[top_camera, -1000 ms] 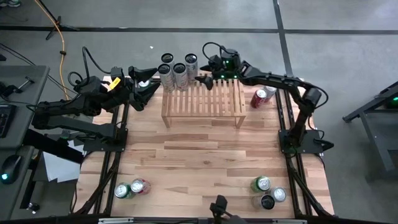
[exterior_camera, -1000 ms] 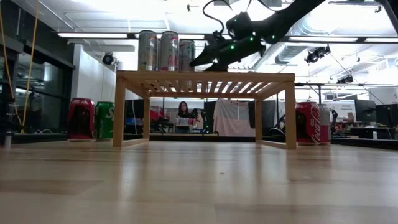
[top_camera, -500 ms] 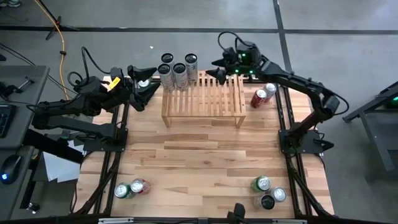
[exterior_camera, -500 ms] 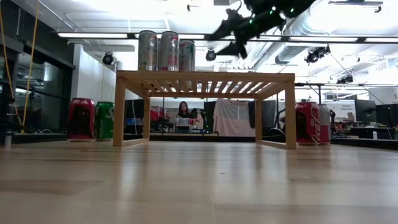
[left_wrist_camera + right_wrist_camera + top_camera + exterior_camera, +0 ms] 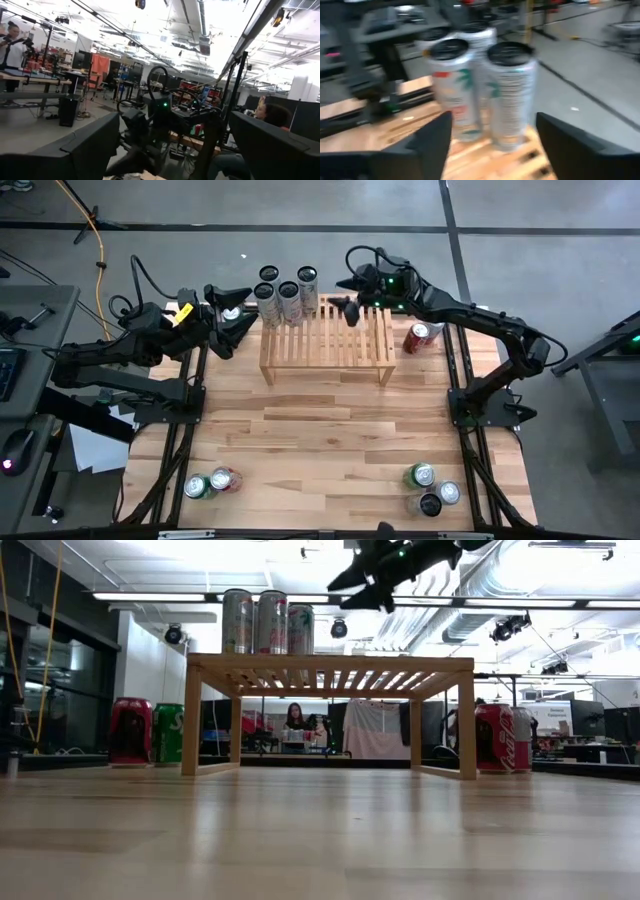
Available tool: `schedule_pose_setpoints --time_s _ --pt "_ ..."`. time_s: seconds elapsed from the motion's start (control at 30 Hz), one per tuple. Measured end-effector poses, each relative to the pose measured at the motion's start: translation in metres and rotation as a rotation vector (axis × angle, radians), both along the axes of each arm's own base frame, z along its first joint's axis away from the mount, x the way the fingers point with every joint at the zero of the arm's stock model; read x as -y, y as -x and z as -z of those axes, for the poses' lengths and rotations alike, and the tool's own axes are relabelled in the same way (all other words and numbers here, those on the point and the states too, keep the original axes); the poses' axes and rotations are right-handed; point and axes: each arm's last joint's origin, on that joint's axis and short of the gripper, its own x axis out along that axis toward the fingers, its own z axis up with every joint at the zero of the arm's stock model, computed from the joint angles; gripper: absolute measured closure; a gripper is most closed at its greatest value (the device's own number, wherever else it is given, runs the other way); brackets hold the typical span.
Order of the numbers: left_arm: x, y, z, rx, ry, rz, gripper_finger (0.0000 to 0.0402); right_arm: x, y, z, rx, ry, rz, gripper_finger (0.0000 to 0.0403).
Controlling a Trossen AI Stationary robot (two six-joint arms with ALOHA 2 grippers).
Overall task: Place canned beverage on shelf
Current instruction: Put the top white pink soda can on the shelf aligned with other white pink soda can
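Cans [image 5: 285, 298], four upright, long axes vertical, crowd my shelf's [image 5: 327, 340] eleven-o'clock corner; right gripper [image 5: 347, 296] hovers empty, fingers apart, at one o'clock.

Four tall cans [image 5: 285, 296] stand clustered on the shelf's [image 5: 330, 345] back-left corner. Two cans stand just right of the shelf; two cans [image 5: 212, 482] sit near the front-left table [image 5: 320, 440] edge, three [image 5: 430, 489] front-right.

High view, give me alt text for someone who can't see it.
Four tall cans stand at the far left end of a wooden shelf. The empty right gripper hovers open beside them, the left gripper waits open left of the shelf, and more cans sit on the table.
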Motion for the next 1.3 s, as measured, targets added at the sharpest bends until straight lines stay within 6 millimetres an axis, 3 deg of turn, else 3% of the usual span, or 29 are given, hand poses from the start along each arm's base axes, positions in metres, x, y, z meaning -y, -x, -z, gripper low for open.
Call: schedule_pose_setpoints --time_s 0.1,0.2,0.23,0.5,1.0,1.3 --pt "0.000 0.000 0.000 -0.010 -0.023 -0.013 0.0035 0.003 -0.001 0.002 -0.009 0.003 0.068 0.0230" --pt "-0.001 0.000 0.000 -0.020 -0.035 -0.051 0.0035 0.008 -0.004 0.007 -0.005 -0.019 0.094 0.0358" --pt "-0.001 0.000 0.000 -0.023 -0.037 -0.061 0.0035 0.010 -0.007 0.010 0.004 -0.019 0.096 0.0379" --pt "-0.002 0.001 0.000 -0.032 -0.050 -0.087 0.0035 0.025 -0.030 0.039 0.008 -0.057 0.205 0.0398" --pt "-0.002 0.001 0.000 -0.033 -0.043 -0.107 0.0035 0.029 -0.050 0.060 0.060 -0.127 0.240 0.0403" --pt "-0.002 0.001 0.000 -0.033 -0.043 -0.107 0.0035 0.029 -0.053 0.061 0.095 -0.154 0.249 0.0403"
